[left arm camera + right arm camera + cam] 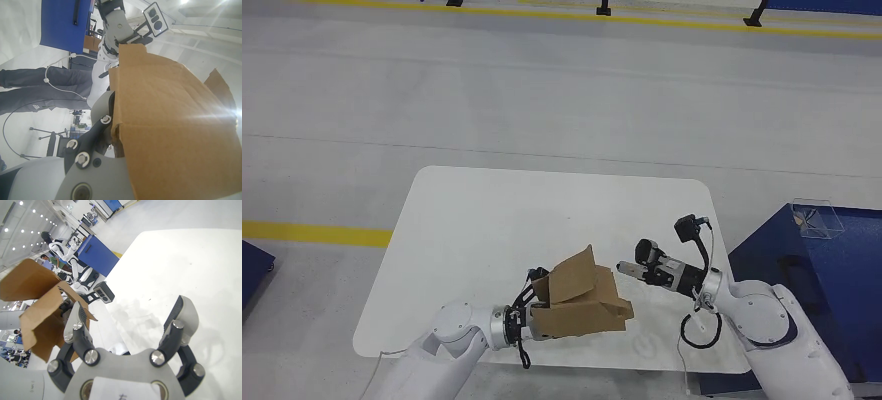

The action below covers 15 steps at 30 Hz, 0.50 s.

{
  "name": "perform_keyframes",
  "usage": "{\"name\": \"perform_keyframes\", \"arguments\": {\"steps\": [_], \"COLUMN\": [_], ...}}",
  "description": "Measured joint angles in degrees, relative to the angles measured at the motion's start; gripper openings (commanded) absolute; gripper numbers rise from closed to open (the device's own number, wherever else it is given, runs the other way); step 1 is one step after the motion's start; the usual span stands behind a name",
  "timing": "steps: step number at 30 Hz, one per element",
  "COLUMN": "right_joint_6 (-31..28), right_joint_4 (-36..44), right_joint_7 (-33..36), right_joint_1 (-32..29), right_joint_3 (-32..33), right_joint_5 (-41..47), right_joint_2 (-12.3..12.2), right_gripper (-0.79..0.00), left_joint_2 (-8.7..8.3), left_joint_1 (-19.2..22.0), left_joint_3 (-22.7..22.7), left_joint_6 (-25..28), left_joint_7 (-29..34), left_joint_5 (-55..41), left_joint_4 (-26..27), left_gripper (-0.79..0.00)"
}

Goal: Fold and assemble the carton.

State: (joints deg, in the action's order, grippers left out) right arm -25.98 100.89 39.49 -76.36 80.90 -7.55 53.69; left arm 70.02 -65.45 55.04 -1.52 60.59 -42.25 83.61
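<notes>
White and round-cornered, the table (542,210) stands on a pale workshop floor, with a blue cabinet (812,270) off its right-hand side. Over the table's near edge, towards the robot, the carton (580,302) is held up off the surface, brown and only half formed: its body is partly squared, and one flap (575,272) juts upward and away from the rest. The left gripper (530,306) is clamped on the carton's end nearest the table's left side. The right gripper (130,306) sits just beside the opposite end, over the near right part of the table. Its jaws are spread wide with nothing between them, and one finger (80,311) lies close to a loose flap corner; whether they touch cannot be told. The step in hand looks like folding that end shut. To do it well, the left arm would probably need to keep the body firm and square above the table. The right would then press on the flap close to its crease, not at the tip, so that the board bends along the score instead of buckling or twisting out of the left grip.
</notes>
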Motion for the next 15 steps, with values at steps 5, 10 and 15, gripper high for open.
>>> {"name": "perform_keyframes", "arguments": {"steps": [5,10,15], "right_joint_6": [-3.03,-2.05,0.37], "right_joint_4": [5.25,7.57,6.62], "right_joint_7": [1.47,2.58,1.23], "right_joint_1": [-4.16,-5.42,-4.45], "right_joint_3": [3.79,2.85,-1.32], "right_joint_5": [4.4,2.39,-3.08], "right_joint_2": [-0.51,-0.54,-0.06], "right_gripper": [0.0,0.0,0.0], "left_joint_2": [-0.12,-0.23,-0.19], "left_joint_1": [-0.5,-1.5,-1.83], "left_joint_3": [0.37,0.05,-0.21], "left_joint_6": [0.53,3.03,2.81], "left_joint_7": [-2.91,-5.34,-5.2], "left_joint_5": [2.23,6.61,6.71], "left_joint_4": [1.14,2.29,2.15], "left_gripper": [-0.785,-0.785,-0.785]}}
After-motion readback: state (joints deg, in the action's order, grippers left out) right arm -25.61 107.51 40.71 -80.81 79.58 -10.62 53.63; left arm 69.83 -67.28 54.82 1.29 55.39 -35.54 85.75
